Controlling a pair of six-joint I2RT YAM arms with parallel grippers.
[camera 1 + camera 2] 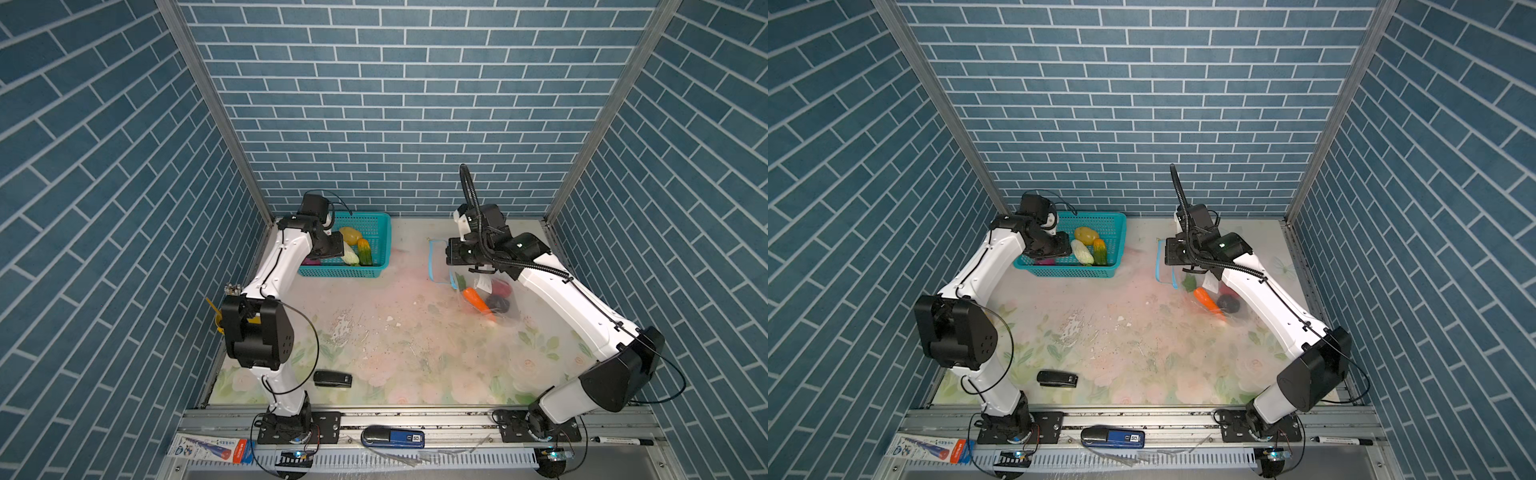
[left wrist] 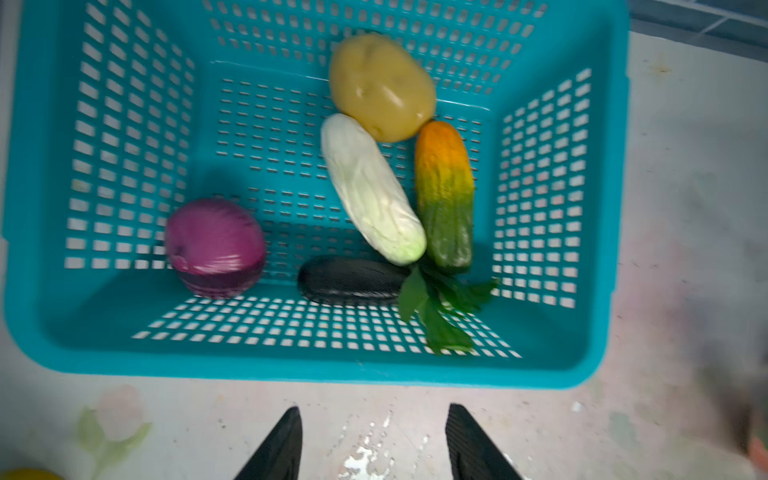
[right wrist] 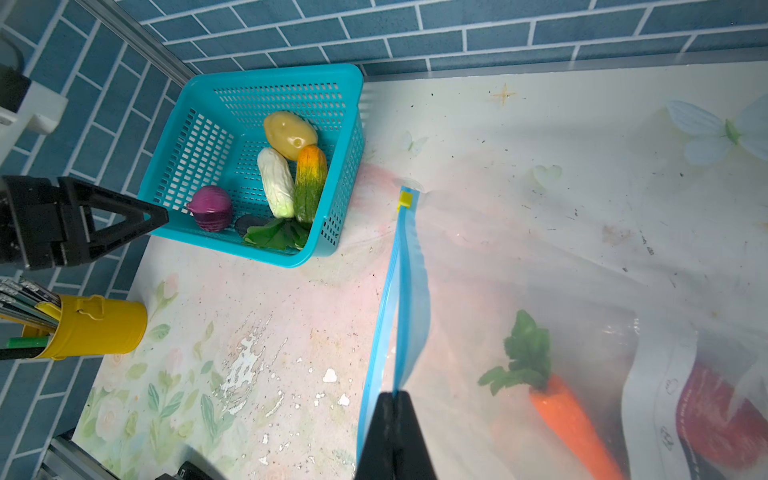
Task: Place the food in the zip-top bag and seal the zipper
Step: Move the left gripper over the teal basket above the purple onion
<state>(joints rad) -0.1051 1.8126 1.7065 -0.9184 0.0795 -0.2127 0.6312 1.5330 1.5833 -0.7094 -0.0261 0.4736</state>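
The teal basket (image 2: pixel 291 374) holds food: a yellow potato (image 2: pixel 382 87), white cabbage (image 2: pixel 372 189), green-orange piece (image 2: pixel 444 195), purple onion (image 2: pixel 216 245) and dark eggplant (image 2: pixel 353 280). My left gripper (image 2: pixel 374 440) hovers open and empty over the table just outside the basket's near wall. The clear zip-top bag (image 3: pixel 540 270) lies at the right with an orange carrot (image 3: pixel 573 424) and a red piece (image 3: pixel 719 419) inside. Its mouth gapes. My right gripper (image 3: pixel 392 399) is shut on the upper lip of the blue zipper (image 3: pixel 409 282). The yellow slider (image 3: pixel 404 200) sits at the far end.
A yellow pot of tools (image 3: pixel 95 328) stands at the table's left edge beside the left arm. A black stapler (image 1: pixel 332 379) lies near the front. A blue device (image 1: pixel 392 438) and a marker (image 1: pixel 619 441) rest on the front rail.
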